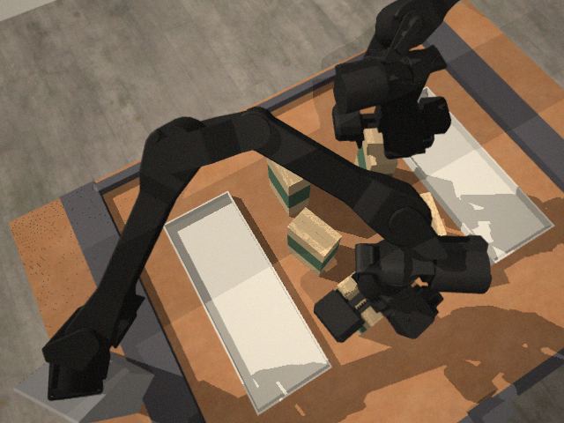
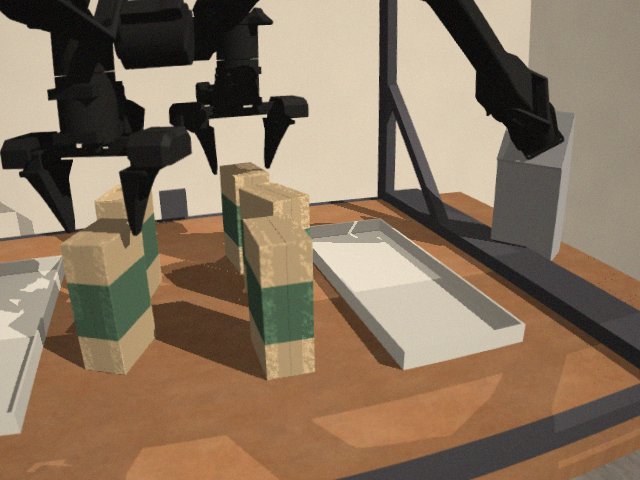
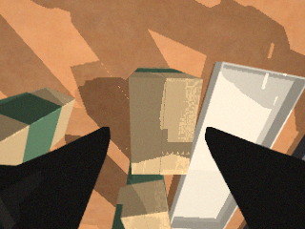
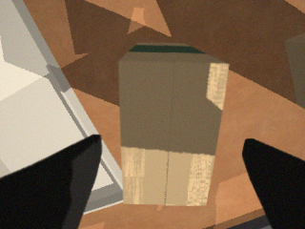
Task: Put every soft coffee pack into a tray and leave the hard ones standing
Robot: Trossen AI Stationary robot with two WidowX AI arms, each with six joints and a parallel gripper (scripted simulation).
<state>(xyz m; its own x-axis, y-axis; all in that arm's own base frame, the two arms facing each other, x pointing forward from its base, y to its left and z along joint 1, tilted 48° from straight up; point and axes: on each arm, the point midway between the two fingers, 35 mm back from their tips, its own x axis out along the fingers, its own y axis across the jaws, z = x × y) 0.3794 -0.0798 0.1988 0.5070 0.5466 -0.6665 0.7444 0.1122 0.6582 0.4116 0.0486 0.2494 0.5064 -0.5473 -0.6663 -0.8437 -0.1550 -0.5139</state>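
Observation:
Five tan coffee packs with green bands stand upright on the bench. My left gripper is open, just above the end pack of the row of three, fingers on either side of its top. The middle pack and the third pack stand beside it. My right gripper is open, with its fingertips at the top of one right-row pack. The other right-row pack is partly hidden.
The left tray lies flat and empty beside the row of three. The right tray lies flat and empty beside the row of two. A dark frame rail edges the bench.

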